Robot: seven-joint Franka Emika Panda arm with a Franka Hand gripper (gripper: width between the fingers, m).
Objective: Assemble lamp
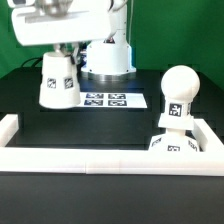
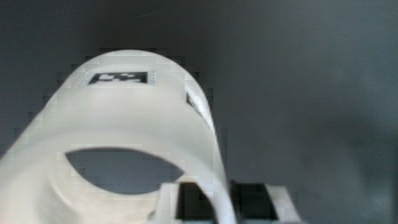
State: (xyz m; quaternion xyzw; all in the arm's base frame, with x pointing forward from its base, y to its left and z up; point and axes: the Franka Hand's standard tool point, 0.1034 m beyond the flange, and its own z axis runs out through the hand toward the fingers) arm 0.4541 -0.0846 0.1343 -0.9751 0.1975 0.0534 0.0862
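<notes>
The white tapered shade [image 1: 57, 82] is at the exterior view's left, wide end down, with a tag on its side. My gripper [image 1: 62, 51] is shut on its upper rim from above. In the wrist view the shade [image 2: 125, 120] fills the left and middle of the frame, and its thin wall runs between the two dark fingers [image 2: 189, 203] of my gripper [image 2: 226, 201]. I cannot tell whether the shade touches the table. The round-topped bulb [image 1: 178, 93] stands upright on the base [image 1: 178, 146] at the exterior view's right, near the front corner.
The marker board [image 1: 112, 100] lies flat in the middle of the black table, between the shade and the bulb. A low white wall [image 1: 100, 160] runs along the front and up both sides. The robot's white base [image 1: 107, 55] stands behind.
</notes>
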